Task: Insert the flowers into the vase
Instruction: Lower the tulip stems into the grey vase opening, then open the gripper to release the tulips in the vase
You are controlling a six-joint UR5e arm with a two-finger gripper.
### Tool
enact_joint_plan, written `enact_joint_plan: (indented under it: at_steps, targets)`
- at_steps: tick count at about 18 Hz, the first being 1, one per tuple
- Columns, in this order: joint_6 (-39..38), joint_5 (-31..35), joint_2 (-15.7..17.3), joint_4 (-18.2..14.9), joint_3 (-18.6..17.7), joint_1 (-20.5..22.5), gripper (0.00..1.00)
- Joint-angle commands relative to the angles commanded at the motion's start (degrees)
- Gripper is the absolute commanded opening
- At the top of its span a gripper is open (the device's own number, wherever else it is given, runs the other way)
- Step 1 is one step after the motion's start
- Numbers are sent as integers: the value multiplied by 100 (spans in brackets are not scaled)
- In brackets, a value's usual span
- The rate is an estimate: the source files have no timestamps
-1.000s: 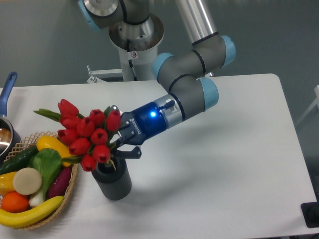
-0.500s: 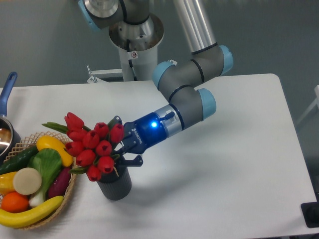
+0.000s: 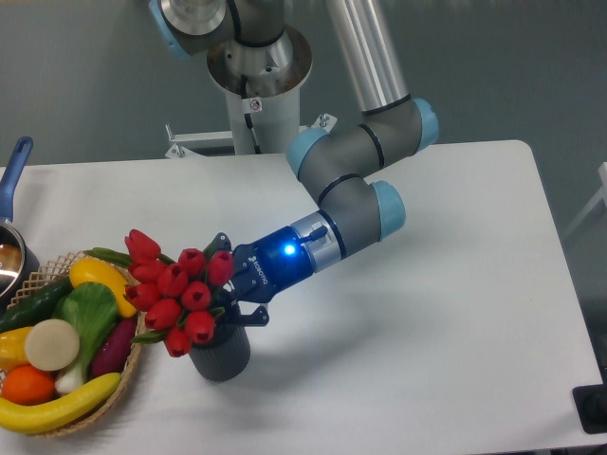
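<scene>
Lower now than a second ago, the tulip bunch (image 3: 175,294) has sunk toward the vase (image 3: 220,353), and the arm's elbow has dropped with it. The gripper (image 3: 230,301) is clenched on the stems just behind the red buds, its fingers reaching in from the right, right over the vase mouth. The bunch lies tilted, buds leaning out to the left over the rim of the woven basket (image 3: 133,365), which holds a banana, a cucumber, an orange and other produce at the table's near left corner. The dark ribbed vase stands on the white table (image 3: 427,332) just right of the basket, near the front edge. The stem ends are hidden behind the buds and the fingers, so whether they have entered the hollow cannot be told; I judge the insertion close to done but not released.

The main risk, as I see it, is the slant. If the gripper lets go with the bunch this far off upright, the heavy heads could tip it out leftward into the basket, or lever the small vase over. Pressing down further could also knock the vase with the lower finger.
</scene>
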Motion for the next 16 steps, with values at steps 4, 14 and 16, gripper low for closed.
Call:
enact_joint_plan:
  at_steps: [4, 14, 16]
  targets:
    - [9, 52, 0, 0, -105, 9, 37]
    - [9, 149, 0, 9, -123, 79, 69]
    - [9, 149, 0, 9, -123, 97, 73]
